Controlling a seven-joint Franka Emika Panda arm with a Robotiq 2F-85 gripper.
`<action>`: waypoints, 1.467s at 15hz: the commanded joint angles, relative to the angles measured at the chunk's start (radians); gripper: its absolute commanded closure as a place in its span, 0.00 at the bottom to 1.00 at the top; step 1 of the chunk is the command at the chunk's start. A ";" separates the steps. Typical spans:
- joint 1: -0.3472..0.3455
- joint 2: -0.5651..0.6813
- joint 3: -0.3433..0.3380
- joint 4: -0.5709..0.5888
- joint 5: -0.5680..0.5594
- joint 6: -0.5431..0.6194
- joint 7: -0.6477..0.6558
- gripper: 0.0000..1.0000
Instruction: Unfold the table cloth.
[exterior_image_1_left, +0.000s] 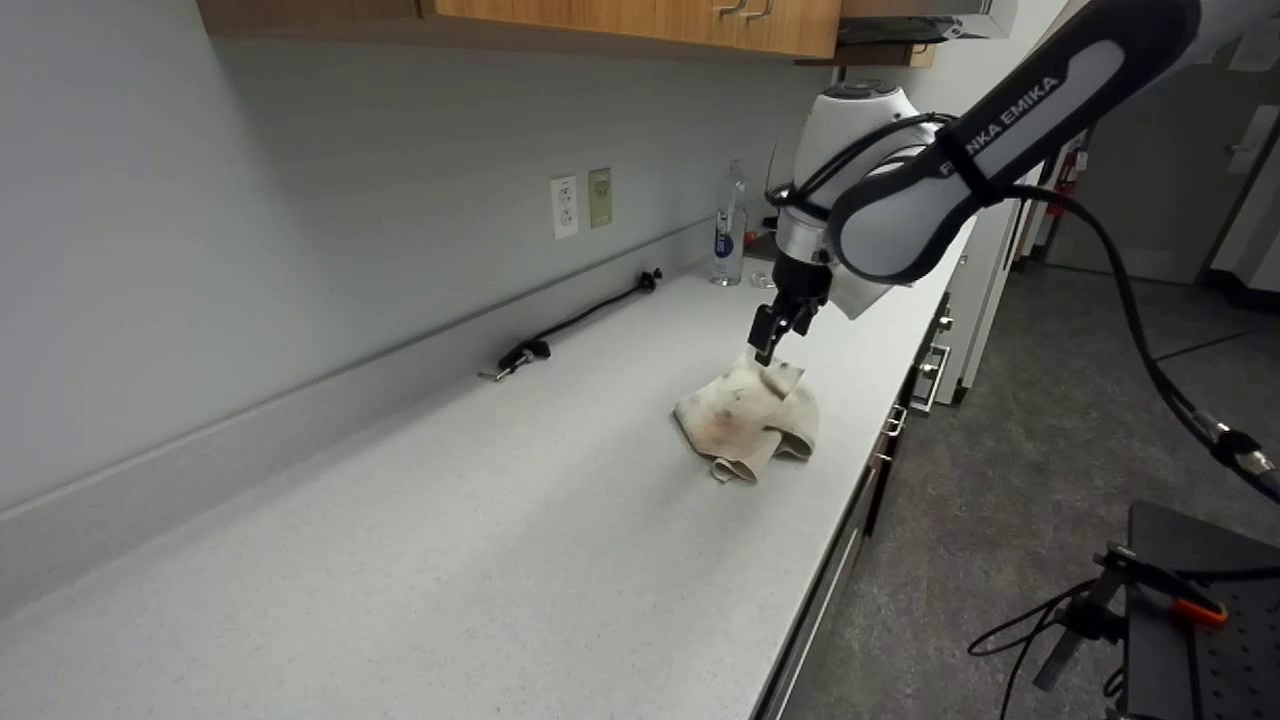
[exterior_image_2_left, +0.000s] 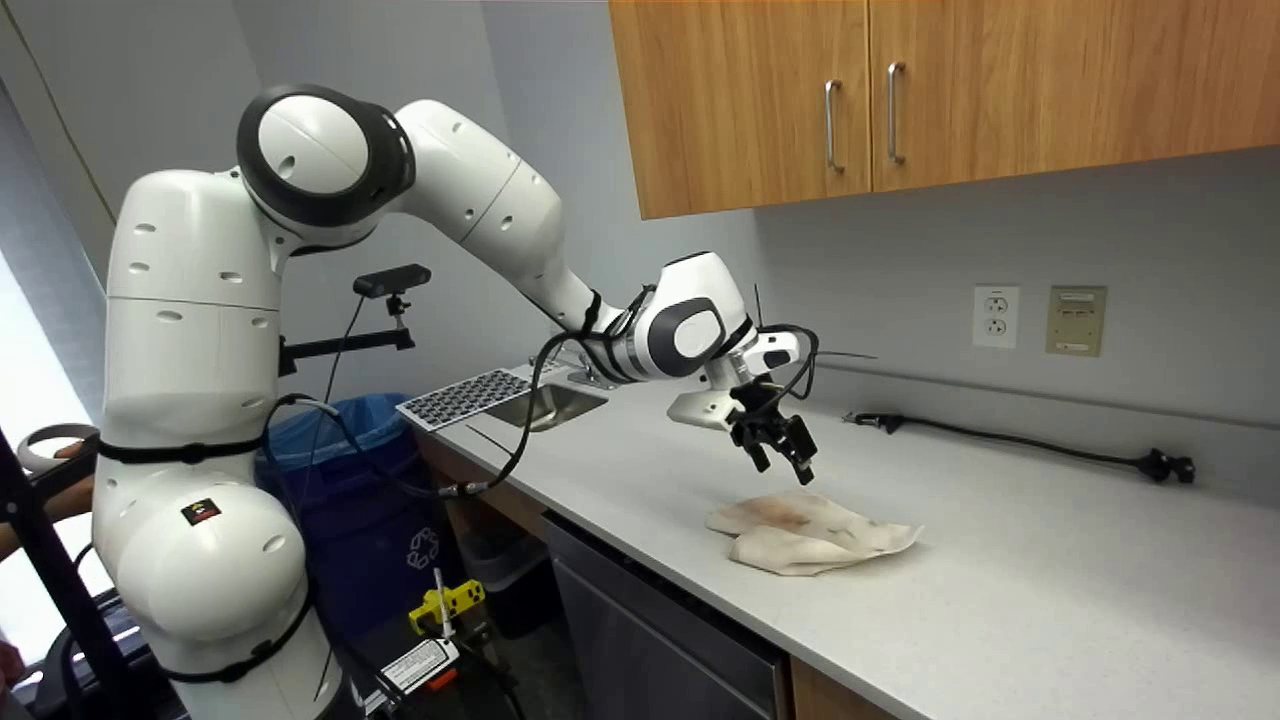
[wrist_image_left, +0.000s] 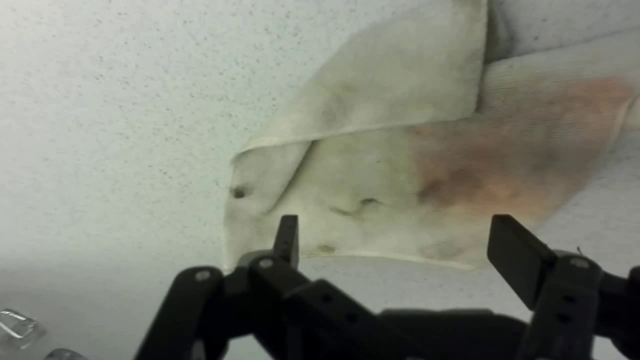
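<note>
An end effector (wrist_image_left: 394, 225) hangs above a rumpled cream cloth (exterior_image_1_left: 730, 410) on a white tabletop (exterior_image_1_left: 480, 560), its two fingers (wrist_image_left: 517, 257) spread well apart and gripping nothing. The cloth lies nearer the front edge than the wall (exterior_image_1_left: 350, 200), and an exterior view shows a gap between it and the fingers. The unfolding looks to be only partway along. Part of the cloth is laid open, baring a reddish-brown stain (wrist_image_left: 480, 187), and in the wrist view one edge runs fairly straight across the space between the fingers. Much appears left to do: a broad flap (wrist_image_left: 400, 85) is doubled back over the layer below, its free corner lying against the stained part, and a smaller crease (wrist_image_left: 292, 180) marks one end. In an exterior view, another side curls up in loose rolls (exterior_image_1_left: 737, 468) rather than lying flat. How many layers sit underneath cannot be told from these angles. The work outstanding, by the look of it, is to take hold of the flap or a curled end, draw it outward and smooth it down. A bottle (exterior_image_1_left: 730, 240) stands by the wall, well apart from the cloth.
</note>
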 joint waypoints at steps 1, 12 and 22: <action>-0.168 -0.026 0.196 0.033 0.037 -0.103 -0.126 0.29; -0.234 0.176 0.306 0.231 -0.012 -0.112 -0.108 1.00; -0.255 0.382 0.311 0.406 0.010 -0.124 -0.114 1.00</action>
